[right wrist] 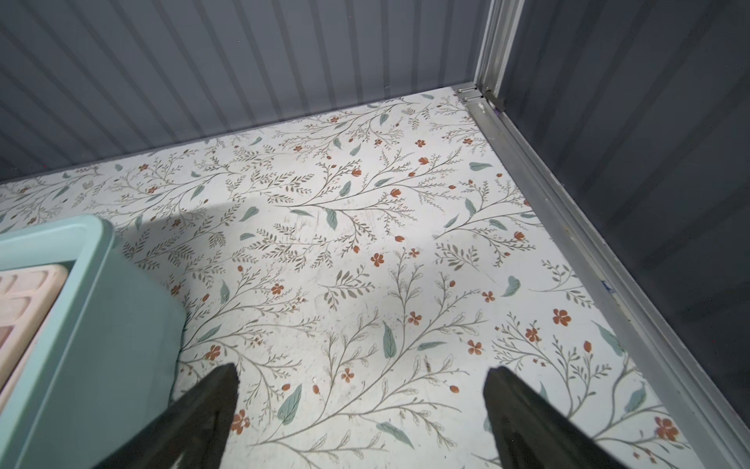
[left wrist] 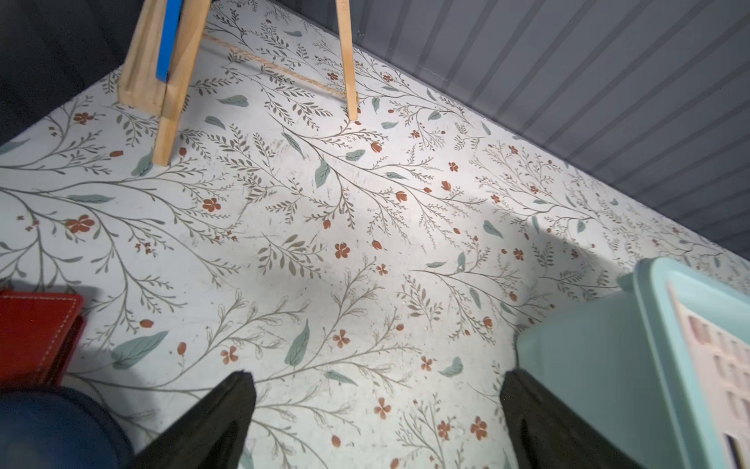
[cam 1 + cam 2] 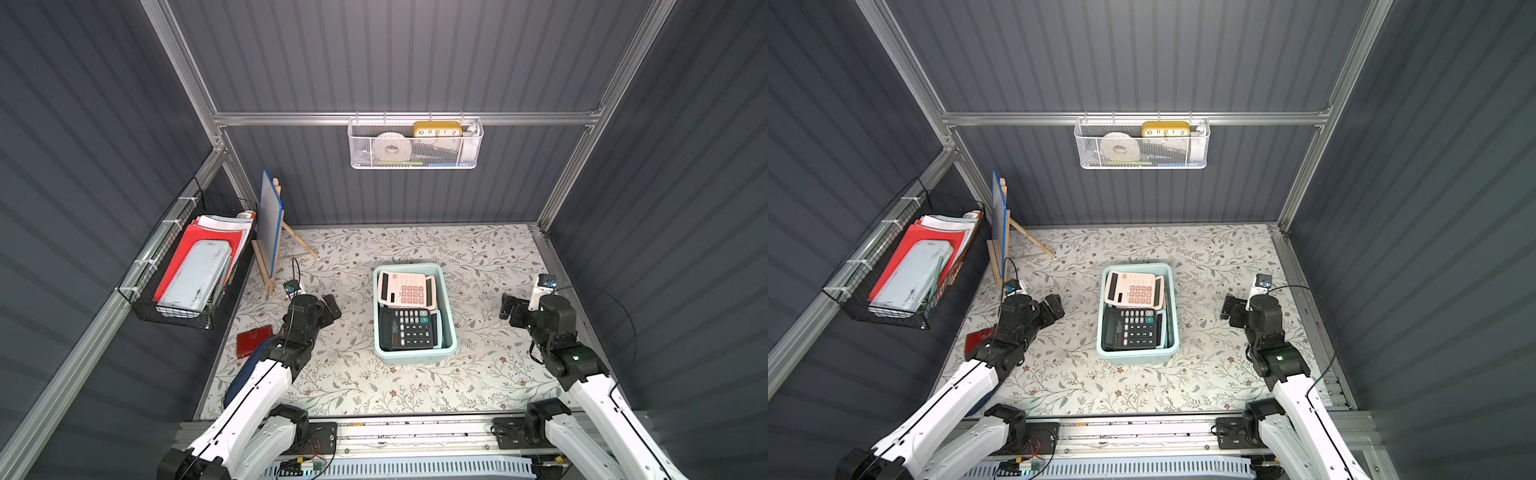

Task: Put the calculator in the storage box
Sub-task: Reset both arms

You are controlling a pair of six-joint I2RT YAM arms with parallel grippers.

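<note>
- Step in hand: treat the placing step as complete. The pale mint-blue rectangular plastic storage box (image 3: 415, 357) stands in the middle of the floral-patterned surface (image 3: 332, 382), and no calculator lies outside it.
- Box contents: a pink calculator (image 3: 407, 289) lies tilted at the far end. A black calculator (image 3: 409, 328) lies at the near end, and the pink one appears to overlap its far edge.
- Left fingers (image 2: 219, 422): spread wide, holding nothing, over bare surface beside the box.
- Right fingers (image 1: 515, 406): spread wide, holding nothing, on the opposite side of the box.
- Next move: no grasp appears to be needed. Draw both arms back clear of the rim.
- Other containers: the white mesh wall basket (image 3: 415, 162) holds a yellow clock (image 3: 437, 129) and a white tape roll (image 3: 390, 147). The black wire basket (image 3: 178, 318) holds red folders (image 3: 195, 241) and a pale flat case (image 3: 195, 276). Leave both alone.
</note>
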